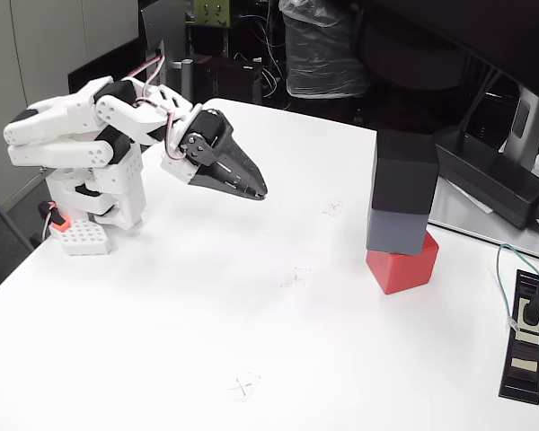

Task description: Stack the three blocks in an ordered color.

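1. White counter (162, 341) fills the near part of the fixed view, with small pencil crosses (244, 386) drawn on it.
2. Close to the right edge lies a flat black power strip (526, 339) with a plug in it.
3. Next comes the stack, near the right edge. The red block (404, 267) sits on the counter at the bottom. The grey block (397, 231) rests on it, turned a little and hanging over one side. The black block (404, 172) sits on top.
4. Far to the left of the stack, the hand (257, 192) hangs above the counter. Its fingers are pressed together and it holds nothing.
5. The white arm (81, 144) is folded up by the left edge.
6. A long black power brick (492, 173) lies behind the stack.
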You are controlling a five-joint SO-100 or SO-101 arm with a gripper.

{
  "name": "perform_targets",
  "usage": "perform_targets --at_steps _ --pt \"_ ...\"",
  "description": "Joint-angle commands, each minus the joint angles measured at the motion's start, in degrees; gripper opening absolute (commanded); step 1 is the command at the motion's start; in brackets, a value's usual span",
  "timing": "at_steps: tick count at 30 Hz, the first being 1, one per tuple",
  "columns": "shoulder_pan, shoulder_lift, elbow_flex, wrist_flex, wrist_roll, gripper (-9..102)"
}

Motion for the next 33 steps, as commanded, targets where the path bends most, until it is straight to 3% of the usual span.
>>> perform_targets --at_steps 1,33 --pt "0.2 0.1 -0.8 -2.2 2.4 -1" --pt "0.1 -0.1 -0.8 -1.8 2.6 -1"
